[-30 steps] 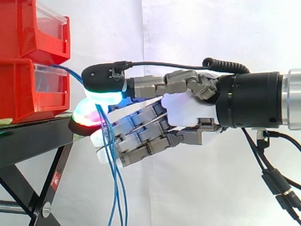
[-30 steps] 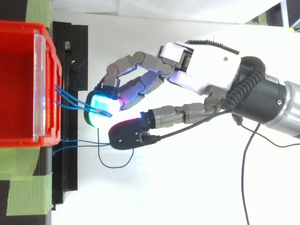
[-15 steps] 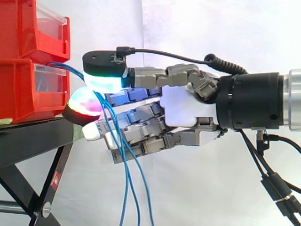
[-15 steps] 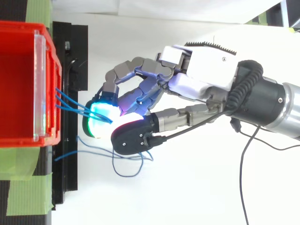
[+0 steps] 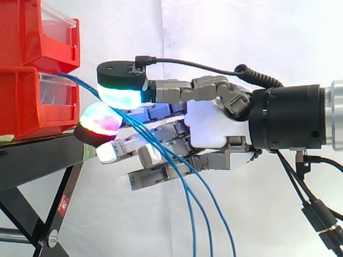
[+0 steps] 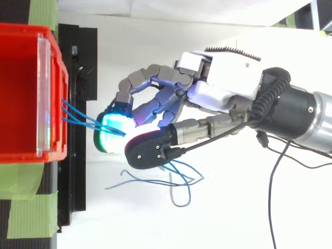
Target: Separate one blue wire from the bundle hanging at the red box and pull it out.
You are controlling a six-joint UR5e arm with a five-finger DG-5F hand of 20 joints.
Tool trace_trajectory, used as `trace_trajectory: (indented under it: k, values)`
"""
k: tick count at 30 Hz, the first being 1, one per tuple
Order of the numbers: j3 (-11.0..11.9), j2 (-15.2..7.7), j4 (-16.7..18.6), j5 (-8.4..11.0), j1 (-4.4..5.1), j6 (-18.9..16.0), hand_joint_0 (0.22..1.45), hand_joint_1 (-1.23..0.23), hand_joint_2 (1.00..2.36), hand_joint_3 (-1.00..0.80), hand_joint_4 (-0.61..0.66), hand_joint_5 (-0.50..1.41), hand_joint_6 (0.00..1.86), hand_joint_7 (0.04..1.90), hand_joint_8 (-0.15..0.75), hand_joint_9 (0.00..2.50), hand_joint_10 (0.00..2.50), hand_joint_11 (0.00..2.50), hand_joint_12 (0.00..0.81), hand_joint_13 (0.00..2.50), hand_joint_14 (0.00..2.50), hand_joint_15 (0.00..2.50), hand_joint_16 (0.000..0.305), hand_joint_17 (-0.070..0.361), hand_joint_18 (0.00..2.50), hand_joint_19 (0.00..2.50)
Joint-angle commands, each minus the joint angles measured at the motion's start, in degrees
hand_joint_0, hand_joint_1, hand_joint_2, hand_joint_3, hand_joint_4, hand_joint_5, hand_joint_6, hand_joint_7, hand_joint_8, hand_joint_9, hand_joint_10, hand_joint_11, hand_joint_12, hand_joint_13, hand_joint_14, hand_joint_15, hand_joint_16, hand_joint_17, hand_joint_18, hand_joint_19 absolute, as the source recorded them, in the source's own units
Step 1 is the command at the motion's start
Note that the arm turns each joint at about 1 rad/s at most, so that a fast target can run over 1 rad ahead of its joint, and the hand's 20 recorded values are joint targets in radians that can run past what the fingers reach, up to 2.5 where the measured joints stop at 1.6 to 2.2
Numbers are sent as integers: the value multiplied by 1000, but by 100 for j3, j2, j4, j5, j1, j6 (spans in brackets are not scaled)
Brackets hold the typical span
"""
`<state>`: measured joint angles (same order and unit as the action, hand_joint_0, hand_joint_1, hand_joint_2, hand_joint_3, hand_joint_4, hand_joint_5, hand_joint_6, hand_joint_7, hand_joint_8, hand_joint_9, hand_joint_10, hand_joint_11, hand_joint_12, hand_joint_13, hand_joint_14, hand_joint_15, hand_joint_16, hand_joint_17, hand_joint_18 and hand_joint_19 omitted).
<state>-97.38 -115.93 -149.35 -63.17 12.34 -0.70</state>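
Observation:
A bundle of thin blue wires (image 5: 179,179) leaves the front of the lower red box (image 5: 21,101) and runs rightward into my hand (image 5: 214,126). The hand is level beside the box, its fingers curled. The cyan-green pad (image 5: 120,96) on top and the red-glowing pad (image 5: 99,120) below close on the wires just off the box front. Past the pinch, three strands slant down to the right across the fingers. From above, the wires (image 6: 78,115) cross from the box rim (image 6: 52,93) to the hand (image 6: 228,78), and loose tails (image 6: 171,181) curl below it.
A second red box (image 5: 32,32) with a clear front sits stacked on the lower one. Both rest on a black stand (image 5: 37,155) with slanted legs. Green tape (image 6: 31,207) marks the stand's end. A white curtain forms the backdrop.
The hanging wire tails have swung from straight down to slanting right, and their loose ends have come off the stand. The hand has hardly moved, still closed on the wires.

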Motion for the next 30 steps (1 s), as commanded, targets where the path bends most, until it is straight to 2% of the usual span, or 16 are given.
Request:
trace_trajectory:
  k: [1,17,21,24,30]
  values:
    - [0,1,-32,6,-3,-27,609,-709,1023,-119,152,-161,861,941,406,914,14,498,425,1556,25,864,35,79,674,148]
    - [0,1,-68,-3,-3,-27,609,-702,1023,-131,148,-163,860,937,397,916,15,513,394,1666,25,1178,36,82,675,187]
    - [0,1,-68,6,5,-27,609,-701,1023,-132,154,-163,860,942,398,920,17,525,413,1677,24,1196,37,82,681,188]
    - [9,1,-68,-3,5,-27,610,-699,1023,-136,156,-164,859,947,400,949,16,574,371,1760,20,1369,38,86,723,248]
    - [0,1,-68,6,-3,-27,611,-698,1023,-141,150,-165,860,935,399,966,16,590,364,1770,16,1431,40,90,757,293]
